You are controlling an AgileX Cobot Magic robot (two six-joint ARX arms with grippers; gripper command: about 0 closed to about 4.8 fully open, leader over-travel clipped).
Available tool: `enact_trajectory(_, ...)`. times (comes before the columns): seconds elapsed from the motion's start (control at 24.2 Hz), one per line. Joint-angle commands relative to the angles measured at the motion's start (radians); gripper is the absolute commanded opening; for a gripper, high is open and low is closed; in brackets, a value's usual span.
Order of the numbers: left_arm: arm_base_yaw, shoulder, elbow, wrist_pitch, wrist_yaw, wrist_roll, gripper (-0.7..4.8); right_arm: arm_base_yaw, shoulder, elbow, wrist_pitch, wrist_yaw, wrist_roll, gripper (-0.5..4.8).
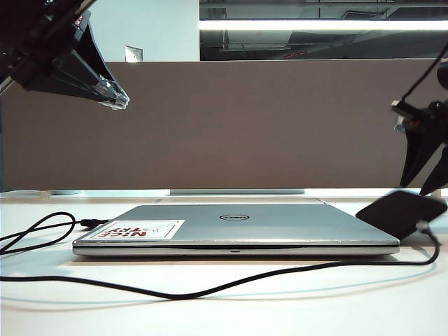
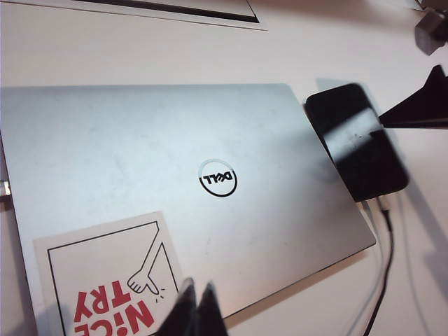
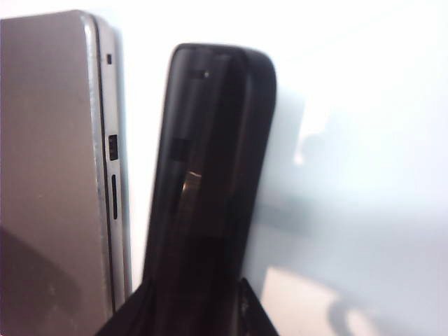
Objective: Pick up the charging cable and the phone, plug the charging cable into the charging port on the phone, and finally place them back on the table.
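While your left hand [image 1: 115,98] hangs high over the left side of the tabletop [image 1: 294,308], its fingers pressed together on nothing, your right hand [image 1: 427,164] is up at the right edge of the exterior view, just above the phone [image 1: 400,212]. Its two dark fingers point down and stand apart, and they grip nothing; in the right wrist view the right hand [image 3: 192,308] shows only as fingertips on either side of the near end of the phone [image 3: 210,168].

You can see the phone [image 2: 357,140] lying beside the right edge of the closed silver Dell laptop [image 1: 238,227], tilted, with a gap between it and the laptop [image 2: 175,182]; whether its far side sits flat on the tabletop you cannot tell. From the left wrist view the left hand [image 2: 198,311] shows as two dark tips held high up, appearing over the corner of the red "NICE TRY" sticker [image 2: 112,280].

The charging cable [image 1: 210,288] lies on the tabletop: it loops at the far left, runs along in front of the laptop, and rises at the right to the near end of the phone. In the left wrist view the charging cable [image 2: 381,280] reaches that end of the phone, but whether the plug is seated there you cannot tell. Behind everything stands a brown-grey divider panel [image 1: 266,126].
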Motion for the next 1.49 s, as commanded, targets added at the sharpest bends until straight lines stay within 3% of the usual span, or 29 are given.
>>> enact_trajectory(0.04,-0.001,-0.003,0.003,0.005,0.003,0.004,-0.06,0.001,-0.038,0.037,-0.049,0.045,-0.006,1.61)
enact_trajectory(0.12,-0.001,-0.003,0.003,0.005,0.003,0.005,-0.06,0.001,-0.069,0.037,-0.052,0.043,-0.005,1.56)
enact_trajectory(0.25,-0.001,-0.005,0.003,0.005,0.003,0.005,-0.06,0.002,-0.130,0.037,-0.068,0.044,0.006,0.39)
enact_trajectory(0.33,-0.001,-0.011,0.003,0.005,0.003,0.006,-0.06,0.002,-0.170,0.037,-0.071,0.047,0.019,0.08)
enact_trajectory(0.54,-0.001,-0.043,0.003,-0.005,0.002,0.143,-0.06,0.041,-0.281,0.023,-0.025,0.097,0.045,-0.05)
enact_trajectory(0.74,0.000,-0.060,-0.003,-0.096,0.000,0.222,-0.06,0.141,-0.547,-0.195,0.251,0.167,0.056,-0.05)
enact_trajectory(0.99,0.000,-0.060,-0.069,-0.098,0.000,0.224,-0.06,0.163,-0.801,-0.430,0.458,0.204,0.087,-0.05)
enact_trajectory(1.16,0.000,-0.060,-0.127,-0.072,0.000,0.222,-0.06,0.163,-0.930,-0.537,0.462,0.230,0.103,-0.05)
enact_trajectory(1.28,0.000,-0.060,-0.180,-0.017,-0.001,0.220,-0.06,0.163,-1.024,-0.629,0.446,0.241,0.111,-0.05)
enact_trajectory(1.49,0.000,-0.076,-0.274,0.160,-0.001,0.226,-0.06,0.163,-1.203,-0.834,0.625,0.238,0.111,-0.05)
